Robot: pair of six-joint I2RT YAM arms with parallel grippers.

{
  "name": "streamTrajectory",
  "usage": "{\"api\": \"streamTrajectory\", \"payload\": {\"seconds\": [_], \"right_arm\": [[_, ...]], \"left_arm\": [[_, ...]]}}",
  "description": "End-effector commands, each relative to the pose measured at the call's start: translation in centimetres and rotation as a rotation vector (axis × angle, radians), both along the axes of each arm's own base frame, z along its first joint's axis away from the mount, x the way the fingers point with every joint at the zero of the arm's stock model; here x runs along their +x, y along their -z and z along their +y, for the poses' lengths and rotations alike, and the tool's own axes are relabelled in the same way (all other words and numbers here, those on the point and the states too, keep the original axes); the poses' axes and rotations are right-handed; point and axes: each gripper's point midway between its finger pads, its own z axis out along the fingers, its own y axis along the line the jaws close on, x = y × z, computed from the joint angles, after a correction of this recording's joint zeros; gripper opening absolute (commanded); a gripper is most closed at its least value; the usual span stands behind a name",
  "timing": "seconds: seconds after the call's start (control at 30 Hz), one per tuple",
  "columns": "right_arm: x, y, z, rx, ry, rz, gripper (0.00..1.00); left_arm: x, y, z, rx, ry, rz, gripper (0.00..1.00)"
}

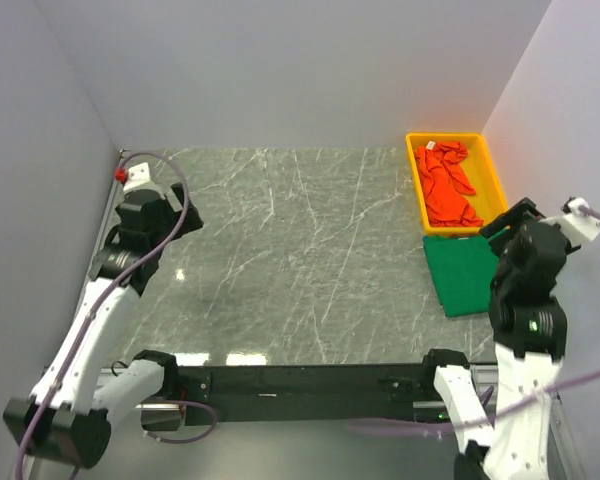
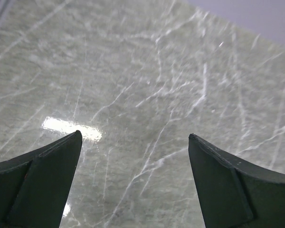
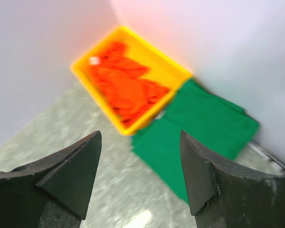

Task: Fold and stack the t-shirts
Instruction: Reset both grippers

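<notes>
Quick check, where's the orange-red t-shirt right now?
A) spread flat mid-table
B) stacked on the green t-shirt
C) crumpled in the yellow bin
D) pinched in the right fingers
C: the orange-red t-shirt lies bunched up inside the yellow bin, with the folded green t-shirt on the table next to the bin and nothing on top of it.
</notes>
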Motion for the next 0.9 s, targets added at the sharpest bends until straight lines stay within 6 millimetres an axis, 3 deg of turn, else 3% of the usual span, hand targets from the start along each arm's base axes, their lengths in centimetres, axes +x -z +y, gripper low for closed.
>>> {"api": "streamTrajectory", "payload": {"seconds": [0.0, 0.1, 0.13, 0.23, 0.37, 0.57, 0.87], "right_arm": [[-2.1, -2.0, 1.5, -0.008, -0.046, -0.088, 0.74], [-4.2, -3.4, 3.1, -0.02, -0.136, -0.183, 0.77], [-5.7, -4.1, 3.3, -0.03, -0.162, -0.238, 0.77], [-7.2, -4.1, 4.6, -0.033, -0.26, -0.315, 0.8], [-9.4, -2.6, 5.7, -0.044, -0.349, -0.431, 0.87], [-10.6, -1.4, 6.2, -0.092, -0.393, -0.514, 0.89], [-9.7, -0.4, 6.7, -0.111, -0.425, -0.52, 0.91]], "left_arm": [[-2.5, -5.3, 1.2, -0.044, -0.055, -0.146, 0.99], [-5.2, -8.4, 2.0, -0.1, -0.091, -0.235, 0.99], [-6.7, -9.5, 2.2, -0.127, -0.098, -0.273, 1.0], [-9.7, -11.1, 2.9, -0.18, -0.119, -0.358, 0.99], [-12.7, -11.9, 3.9, -0.235, -0.147, -0.478, 0.99], [-14.8, -11.4, 4.9, -0.241, -0.171, -0.555, 0.99], [-14.9, -10.1, 5.2, -0.245, -0.186, -0.598, 0.99]]}}
